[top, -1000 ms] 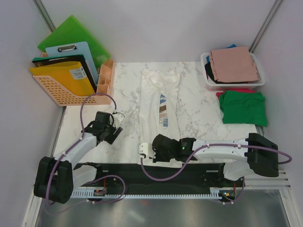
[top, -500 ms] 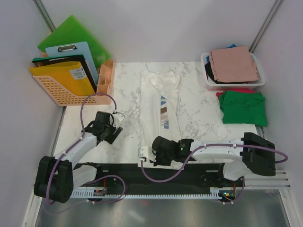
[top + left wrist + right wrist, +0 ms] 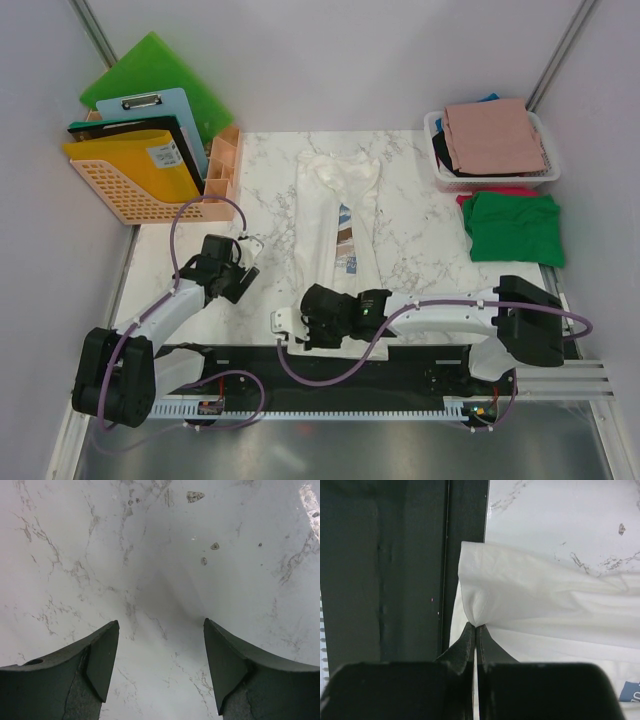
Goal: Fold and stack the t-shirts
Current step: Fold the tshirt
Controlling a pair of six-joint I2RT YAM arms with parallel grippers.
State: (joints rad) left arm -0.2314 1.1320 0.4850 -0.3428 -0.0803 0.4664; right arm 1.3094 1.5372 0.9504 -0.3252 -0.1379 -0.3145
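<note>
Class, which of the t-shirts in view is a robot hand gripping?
The cream-white t-shirt stretched along the table: the right hand pinches its near edge. The green t-shirt and the pink t-shirt lie untouched at the right.

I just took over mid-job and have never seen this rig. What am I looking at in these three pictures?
Two robot arms are bolted at the near edge of a marble table. The wide picture looks down from above; the other two come from wrist cameras. A white shirt, folded long, lies in the middle; a green shirt sits at right, a pink shirt tops a basket. The left pincer is open over bare table. The right pincer is shut on the white shirt's near edge.
</note>
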